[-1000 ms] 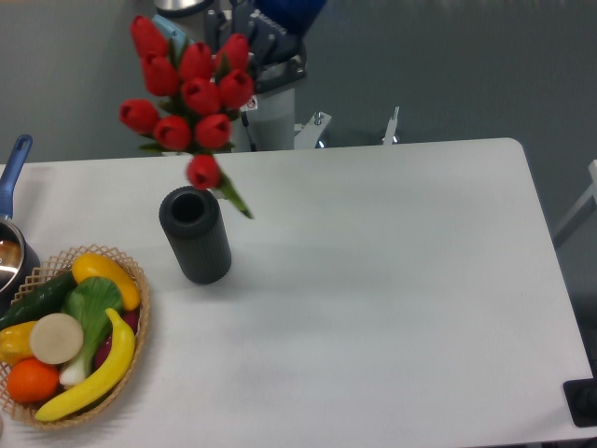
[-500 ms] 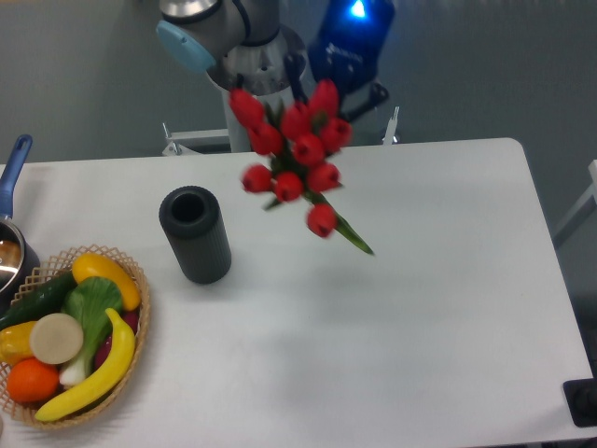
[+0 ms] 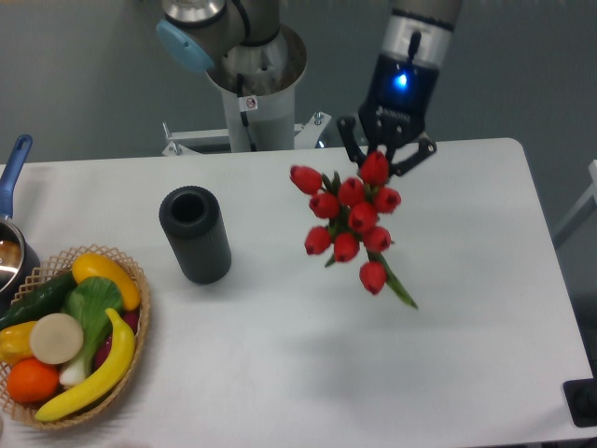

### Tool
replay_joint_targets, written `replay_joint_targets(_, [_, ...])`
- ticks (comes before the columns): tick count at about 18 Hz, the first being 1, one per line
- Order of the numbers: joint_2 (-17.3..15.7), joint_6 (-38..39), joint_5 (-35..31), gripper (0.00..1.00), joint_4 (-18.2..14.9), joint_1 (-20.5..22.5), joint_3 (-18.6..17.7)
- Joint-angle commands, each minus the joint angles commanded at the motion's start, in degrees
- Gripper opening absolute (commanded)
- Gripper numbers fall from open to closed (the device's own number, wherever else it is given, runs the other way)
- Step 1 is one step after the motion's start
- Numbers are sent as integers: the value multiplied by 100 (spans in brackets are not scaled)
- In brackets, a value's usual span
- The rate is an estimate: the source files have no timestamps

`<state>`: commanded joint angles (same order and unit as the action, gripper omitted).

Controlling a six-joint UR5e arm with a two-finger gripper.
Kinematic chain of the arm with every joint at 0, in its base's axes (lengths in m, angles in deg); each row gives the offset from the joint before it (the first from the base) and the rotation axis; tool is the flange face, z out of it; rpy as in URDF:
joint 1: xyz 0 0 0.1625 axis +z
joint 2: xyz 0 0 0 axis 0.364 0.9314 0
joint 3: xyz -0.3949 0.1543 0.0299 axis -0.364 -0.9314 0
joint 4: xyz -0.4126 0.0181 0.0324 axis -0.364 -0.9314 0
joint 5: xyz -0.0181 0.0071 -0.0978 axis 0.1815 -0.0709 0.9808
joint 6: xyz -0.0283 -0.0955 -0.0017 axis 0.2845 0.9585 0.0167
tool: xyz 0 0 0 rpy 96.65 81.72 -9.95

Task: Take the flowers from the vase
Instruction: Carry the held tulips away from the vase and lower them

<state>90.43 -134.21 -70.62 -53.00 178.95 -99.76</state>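
Gripper [image 3: 385, 161]: fingers closed around the flowers [image 3: 352, 219], bunch dangling in the air above the table [image 3: 466, 280].
Vase [image 3: 195, 233]: upright, well left of the bunch.

Right of the one black vase [image 3: 195, 233] hangs one bunch of flowers [image 3: 350, 222] with ten red buds. Left of the vase sits one wicker basket [image 3: 140, 322] holding one orange [image 3: 33, 380], one yellow banana [image 3: 93, 369], one cucumber [image 3: 37, 299] and one pale round slice [image 3: 57, 338]. One blue-handled pot [image 3: 11, 238] stands beyond it.
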Motion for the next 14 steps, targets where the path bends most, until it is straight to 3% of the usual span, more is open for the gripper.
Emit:
replay_joint_targets(7, [932, 26, -1697, 4, -105, -695, 554])
replay_joint_targets(10, [1257, 26, -2041, 4, -105, -888, 747])
replay_joint_targets(14, [1512, 35, -2139, 4, -518, -977, 1160])
